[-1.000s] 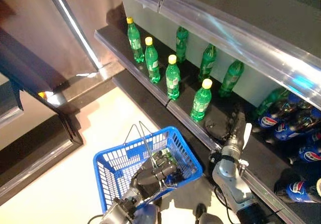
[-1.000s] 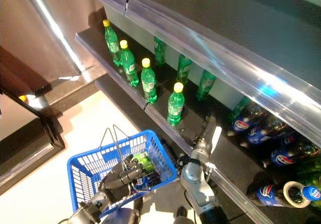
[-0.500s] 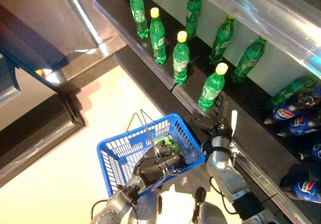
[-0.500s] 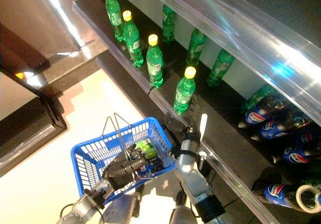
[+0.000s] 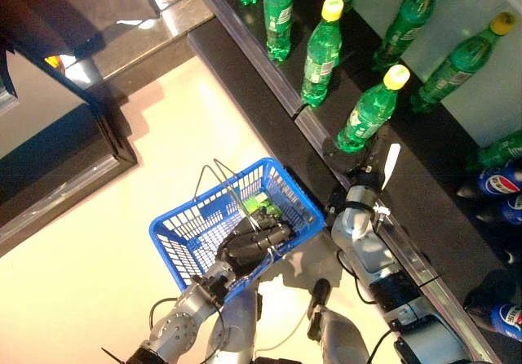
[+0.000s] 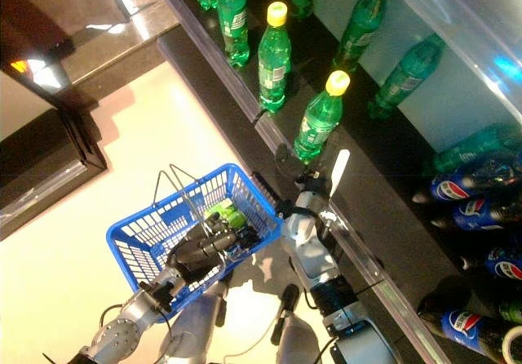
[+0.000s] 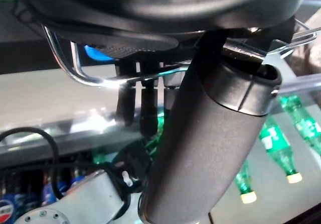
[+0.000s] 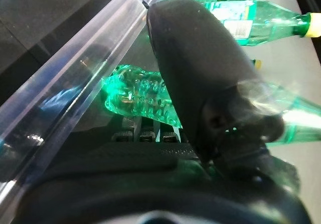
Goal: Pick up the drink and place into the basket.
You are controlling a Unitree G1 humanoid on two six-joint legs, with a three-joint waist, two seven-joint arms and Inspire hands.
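Green is the drink (image 5: 368, 116) you are after: a bottle with a yellow cap, standing at the front of the dark shelf (image 5: 424, 176). Your right hand (image 5: 372, 165) is right at its bottom end. From the head views you only see the back of that hand and a white strip beside it. The right wrist view shows more: the bottle's bumpy base (image 8: 145, 96) lies just past the fingers (image 8: 145, 135), with the thumb over it. The fingers have not closed on it yet.

Your left hand (image 5: 249, 244) has its fingers curled round the wire handle (image 7: 150, 73) of the blue basket (image 5: 188, 233); the left wrist view shows the wire passing under them. A green bottle (image 6: 226, 214) already lies in the basket.

More green bottles (image 5: 320, 52) stand beyond the fingers, and dark blue-labelled bottles (image 6: 457, 188) lie further along the shelf. A clear rail (image 8: 65, 88) runs along the shelf edge by the fingers.

Half a second ago the right hand was a little short of the bottle; now it is at its base.
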